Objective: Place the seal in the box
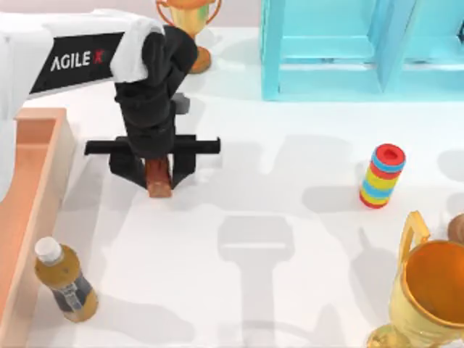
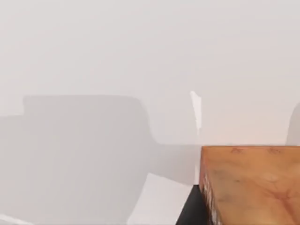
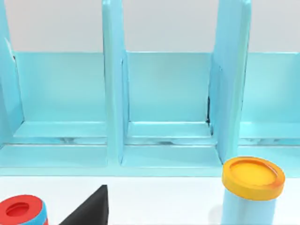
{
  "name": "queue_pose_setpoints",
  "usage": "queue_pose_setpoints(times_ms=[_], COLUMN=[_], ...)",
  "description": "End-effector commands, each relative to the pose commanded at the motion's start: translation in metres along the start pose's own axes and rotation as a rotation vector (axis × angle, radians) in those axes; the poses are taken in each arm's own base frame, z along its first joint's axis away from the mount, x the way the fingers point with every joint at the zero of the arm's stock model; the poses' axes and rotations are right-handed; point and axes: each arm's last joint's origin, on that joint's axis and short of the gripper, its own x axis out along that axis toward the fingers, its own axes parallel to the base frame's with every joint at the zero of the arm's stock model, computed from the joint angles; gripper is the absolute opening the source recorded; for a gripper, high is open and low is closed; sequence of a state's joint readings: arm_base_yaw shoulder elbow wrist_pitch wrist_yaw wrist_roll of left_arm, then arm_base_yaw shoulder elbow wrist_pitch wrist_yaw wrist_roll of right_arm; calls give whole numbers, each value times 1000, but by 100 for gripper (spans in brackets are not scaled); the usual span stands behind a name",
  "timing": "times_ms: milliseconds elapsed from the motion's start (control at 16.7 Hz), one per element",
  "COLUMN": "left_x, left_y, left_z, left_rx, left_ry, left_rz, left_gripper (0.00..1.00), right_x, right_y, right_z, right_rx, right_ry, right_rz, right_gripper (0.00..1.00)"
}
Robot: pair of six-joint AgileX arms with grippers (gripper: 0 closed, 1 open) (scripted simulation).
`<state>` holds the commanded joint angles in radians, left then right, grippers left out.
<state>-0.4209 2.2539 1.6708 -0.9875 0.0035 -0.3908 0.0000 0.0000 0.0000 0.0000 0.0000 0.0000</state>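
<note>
The seal (image 1: 159, 179), a small reddish-brown block, sits between the black fingers of my left gripper (image 1: 154, 174) at centre-left of the table, and the gripper is shut on it. The left wrist view catches the seal's orange-brown side (image 2: 253, 185) close up against the white tabletop. The box (image 1: 32, 156), a wooden tray with light orange walls, runs along the table's left edge, a short way left of the gripper. My right arm is parked facing the turquoise shelf, and a black edge of its gripper (image 3: 89, 211) shows in the right wrist view.
A tea bottle (image 1: 65, 283) stands beside the box at the front left. A striped cylinder (image 1: 382, 175) stands at the right, a gold trophy (image 1: 428, 290) at the front right and another (image 1: 187, 22) at the back. The turquoise shelf (image 1: 348, 51) spans the back right.
</note>
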Motion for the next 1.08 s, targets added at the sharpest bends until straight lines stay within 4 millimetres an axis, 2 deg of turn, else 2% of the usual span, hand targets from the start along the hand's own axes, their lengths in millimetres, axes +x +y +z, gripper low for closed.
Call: queue_pose_setpoints(times_ms=[660, 780, 1080], left_x=[-5, -21, -83], left_y=[-1, -2, -1], left_z=[1, 4, 2], left_rx=[1, 0, 0], left_ry=[-2, -5, 11], left_rz=[-1, -1, 5], left_gripper=[0, 0, 0], right_x=[0, 0, 0], right_y=[0, 0, 0], right_z=[0, 0, 0], right_rx=[0, 0, 0], right_ry=[0, 0, 0], right_rz=[0, 0, 0], right_gripper=[100, 100, 100])
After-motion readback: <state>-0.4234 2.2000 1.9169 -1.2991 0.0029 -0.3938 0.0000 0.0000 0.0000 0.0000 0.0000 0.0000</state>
